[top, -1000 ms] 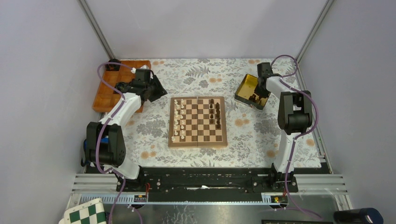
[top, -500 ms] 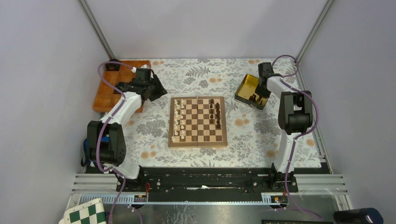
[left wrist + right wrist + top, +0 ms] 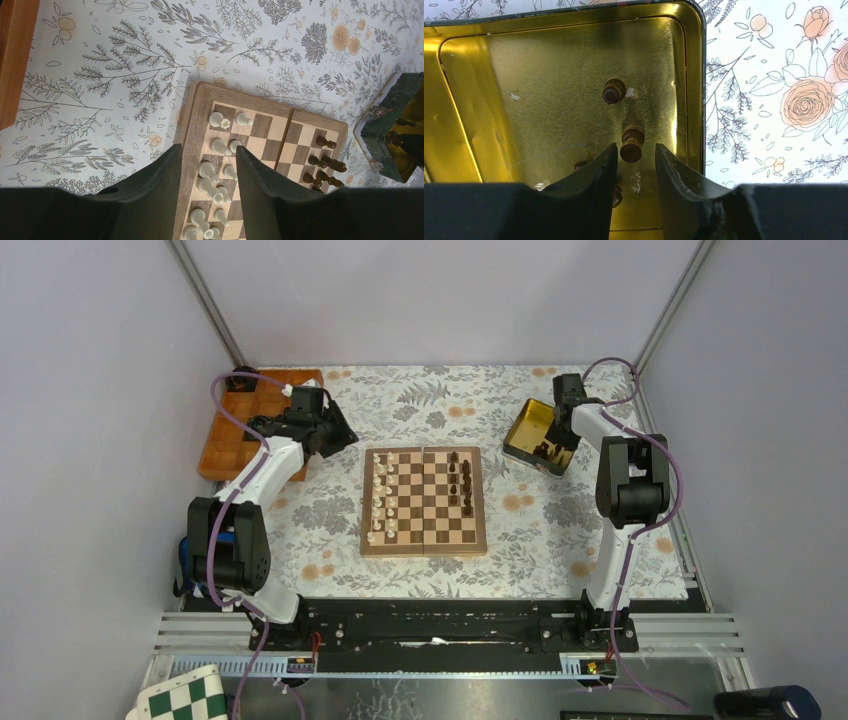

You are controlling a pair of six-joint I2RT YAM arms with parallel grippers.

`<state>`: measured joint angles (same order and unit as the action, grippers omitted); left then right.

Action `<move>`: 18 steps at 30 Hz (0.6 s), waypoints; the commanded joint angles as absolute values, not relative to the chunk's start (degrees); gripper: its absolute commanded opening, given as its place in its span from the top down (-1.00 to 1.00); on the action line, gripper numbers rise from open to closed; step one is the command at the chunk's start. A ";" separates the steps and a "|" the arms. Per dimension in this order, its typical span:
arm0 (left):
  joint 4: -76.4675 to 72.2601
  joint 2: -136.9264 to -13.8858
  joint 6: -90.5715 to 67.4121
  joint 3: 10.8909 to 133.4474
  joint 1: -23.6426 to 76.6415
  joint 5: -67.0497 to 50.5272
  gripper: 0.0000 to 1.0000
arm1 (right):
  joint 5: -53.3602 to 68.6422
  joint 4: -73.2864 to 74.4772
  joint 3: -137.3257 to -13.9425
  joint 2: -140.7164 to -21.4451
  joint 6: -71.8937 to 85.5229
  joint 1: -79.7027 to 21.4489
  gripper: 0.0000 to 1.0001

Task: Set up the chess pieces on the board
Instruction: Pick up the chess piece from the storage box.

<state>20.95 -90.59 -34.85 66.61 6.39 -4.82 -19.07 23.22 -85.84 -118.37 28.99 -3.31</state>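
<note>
The board lies mid-table, cream-white chess pieces along its left columns and dark ones on its right. My left gripper hovers off the board's far-left corner. In the left wrist view that gripper is open and holds nothing, with white pieces on the board below. My right gripper is open low inside the gold tin. A dark piece stands at its tips with gaps on both sides. Another dark piece stands farther in, and a third is half hidden behind the left finger.
The gold tin sits at the back right of the flowered cloth. An orange tray lies at the back left beside the left arm. A green-and-white checkered board lies below the table's near edge. Enclosure walls stand on three sides.
Almost nothing differs in the top view. The right wrist has shifted very slightly over the tin. The left arm and the pieces on the board have stayed put.
</note>
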 commanded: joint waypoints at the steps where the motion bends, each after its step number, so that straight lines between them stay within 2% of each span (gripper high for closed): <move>1: 21.31 -90.80 -33.44 67.94 6.67 -3.60 -0.01 | -21.40 22.59 -87.50 -118.17 28.40 -2.95 0.13; 3: 21.34 -90.66 -33.38 67.86 6.68 -3.59 -0.01 | -21.20 22.53 -87.53 -118.15 28.30 -2.92 0.03; 5: 21.31 -90.53 -33.40 67.77 6.67 -3.58 -0.01 | -21.35 22.54 -87.45 -118.19 28.42 -2.96 0.03; 18: 21.39 -89.65 -33.55 67.09 6.68 -3.52 -0.01 | -21.97 22.39 -88.43 -117.96 27.86 -2.98 0.23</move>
